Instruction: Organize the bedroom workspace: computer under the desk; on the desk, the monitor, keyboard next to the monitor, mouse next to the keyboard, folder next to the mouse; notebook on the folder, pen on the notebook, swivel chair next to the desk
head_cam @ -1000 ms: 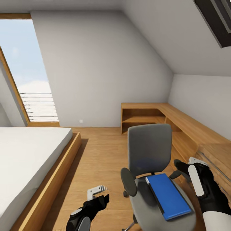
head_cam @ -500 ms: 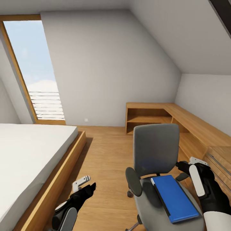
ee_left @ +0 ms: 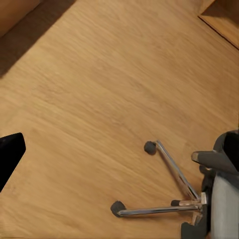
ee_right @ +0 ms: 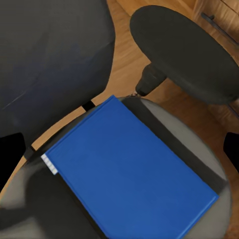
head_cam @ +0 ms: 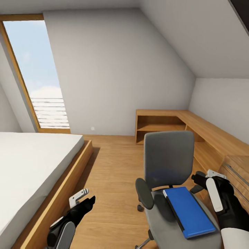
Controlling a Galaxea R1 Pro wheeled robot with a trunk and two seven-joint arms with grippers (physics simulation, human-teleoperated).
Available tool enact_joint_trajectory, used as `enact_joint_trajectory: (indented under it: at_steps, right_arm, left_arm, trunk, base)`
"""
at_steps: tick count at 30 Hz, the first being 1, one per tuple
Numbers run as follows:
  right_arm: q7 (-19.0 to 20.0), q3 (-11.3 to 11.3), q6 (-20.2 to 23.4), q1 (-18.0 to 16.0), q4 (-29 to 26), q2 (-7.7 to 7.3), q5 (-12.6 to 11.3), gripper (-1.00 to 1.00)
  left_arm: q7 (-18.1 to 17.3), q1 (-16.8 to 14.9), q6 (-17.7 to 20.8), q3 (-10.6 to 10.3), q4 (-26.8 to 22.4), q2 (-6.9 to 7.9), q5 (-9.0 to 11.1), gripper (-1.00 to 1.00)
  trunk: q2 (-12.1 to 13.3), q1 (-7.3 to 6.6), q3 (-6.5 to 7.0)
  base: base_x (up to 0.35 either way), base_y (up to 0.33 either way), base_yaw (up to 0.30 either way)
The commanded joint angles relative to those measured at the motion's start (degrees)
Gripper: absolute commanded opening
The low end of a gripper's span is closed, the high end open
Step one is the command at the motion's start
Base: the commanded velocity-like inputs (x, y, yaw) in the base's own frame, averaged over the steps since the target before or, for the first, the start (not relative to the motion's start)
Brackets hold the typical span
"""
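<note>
The flat, stiff blue folder (ee_right: 130, 173) on the swivel chair (head_cam: 168, 159) seat looks light and slick, best pinched at an overhanging edge by the spread-fingered right gripper (head_cam: 204, 178).

The head camera looks forward and down across the bedroom from behind the two arms, taking in the swivel chair (head_cam: 173, 183) close in front, the bed (head_cam: 31, 173) to its left and the low oak shelf unit (head_cam: 193, 131) farther back. The left wrist camera faces down at the wood floor (ee_left: 89, 99), catching the chair's chrome base at one edge. The right wrist camera looks down from close above the seat at the folder (ee_right: 129, 174), which the head view shares.
</note>
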Motion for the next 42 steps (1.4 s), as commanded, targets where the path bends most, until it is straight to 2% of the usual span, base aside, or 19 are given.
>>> enact_joint_trajectory:
  at_steps: [1,3,4,13,18,23,24,26,29,30,35,36,38,39,41,42]
  right_arm:
    - [-0.50,0.02,0.15,-0.04,-0.05,-0.01,-0.61,1.00]
    - [-0.50,-0.02,0.15,-0.04,-0.09,-0.01,-0.64,1.00]
    - [-0.55,-0.07,0.15,-0.04,-0.13,-0.01,-0.67,1.00]
    - [-0.50,-0.48,0.03,-0.04,-0.07,-0.14,-0.54,1.00]
    - [-0.41,-0.59,-2.84,-0.04,2.21,-0.54,-0.52,1.00]
    - [0.84,-0.54,-9.14,-0.06,10.09,-4.08,-0.91,1.00]
    - [2.33,-0.50,-10.90,-0.08,12.27,-4.91,-0.88,1.00]
    - [4.37,-0.47,-13.25,-0.13,14.62,-5.65,-0.76,1.00]
    - [9.77,-0.28,-20.79,-0.29,20.90,-7.01,-0.42,1.00]
    - [10.55,-0.22,-22.12,-0.35,22.16,-7.17,-0.19,1.00]
    - [13.15,0.51,-29.45,-1.62,30.92,-7.57,4.59,1.00]
    - [13.39,0.70,-31.76,-2.50,33.96,-7.54,6.64,1.00]
    - [13.52,0.83,-34.29,-3.80,37.53,-7.50,8.84,1.00]
    - [13.60,0.92,-36.78,-5.49,41.55,-7.48,11.06,1.00]
    - [13.65,0.97,-39.07,-7.39,45.66,-7.48,13.15,1.00]
    - [13.68,1.01,-40.98,-9.38,49.41,-7.48,14.84,1.00]
  left_arm:
    - [0.56,-0.04,0.12,0.50,-0.07,-0.01,1.00,1.00]
    - [0.56,-0.04,0.47,1.67,-0.05,0.00,2.37,1.00]
    - [0.56,-0.04,3.39,2.90,-0.03,0.05,5.10,1.00]
    - [0.56,-0.04,3.60,3.00,-0.11,0.03,5.21,1.00]
    - [0.56,-0.04,3.56,2.98,-0.11,0.00,5.19,1.00]
    - [0.56,-0.04,3.56,2.97,-0.12,-0.03,5.19,1.00]
    - [0.56,-0.04,3.56,2.94,-0.12,-0.03,5.19,1.00]
    - [0.56,-0.04,3.56,2.92,-0.12,-0.03,5.19,1.00]
    - [0.56,-0.04,3.56,2.86,-0.12,-0.03,5.19,1.00]
    - [0.56,-0.04,3.56,2.84,-0.12,-0.03,5.19,1.00]
    - [0.56,-0.04,3.56,2.75,-0.12,-0.03,5.10,1.00]
    - [0.56,-0.04,3.56,2.70,-0.12,-0.03,5.07,1.00]
    - [0.56,-0.04,3.54,2.67,-0.12,-0.03,5.05,1.00]
    - [0.56,-0.04,3.51,2.65,-0.12,-0.03,5.04,1.00]
    - [0.56,-0.04,3.50,2.64,-0.12,-0.03,5.01,1.00]
    - [0.56,-0.04,3.49,2.63,-0.12,-0.03,4.98,1.00]
  trunk:
    - [-0.45,0.23,-0.25]
    - [-1.26,0.66,-0.61]
    - [-1.66,0.88,-0.79]
    - [-5.27,2.86,-2.40]
    - [-7.27,3.96,-3.30]
    - [-9.28,5.06,-4.20]
    - [-9.68,5.28,-4.38]
    - [-10.48,5.72,-4.74]
    - [-11.68,6.38,-5.28]
    - [-12.09,6.60,-5.46]
    - [-14.09,7.69,-6.35]
    - [-14.49,7.91,-6.53]
    - [-15.29,8.35,-6.89]
    - [-15.69,8.57,-7.07]
    - [-16.50,9.01,-7.43]
    - [-16.90,9.23,-7.61]
  base:
    - [0.000,0.000,0.000]
    - [0.000,0.000,0.000]
    - [0.000,0.000,0.000]
    - [0.000,0.000,0.000]
    - [0.000,0.000,0.000]
    - [0.000,0.000,0.000]
    - [0.000,0.000,0.000]
    - [0.000,0.000,0.000]
    - [0.000,0.000,0.000]
    - [0.000,0.000,0.000]
    - [0.000,0.000,0.000]
    - [0.000,0.000,0.000]
    - [0.000,0.000,0.000]
    - [0.000,0.000,0.000]
    - [0.000,0.000,0.000]
    - [0.000,0.000,0.000]
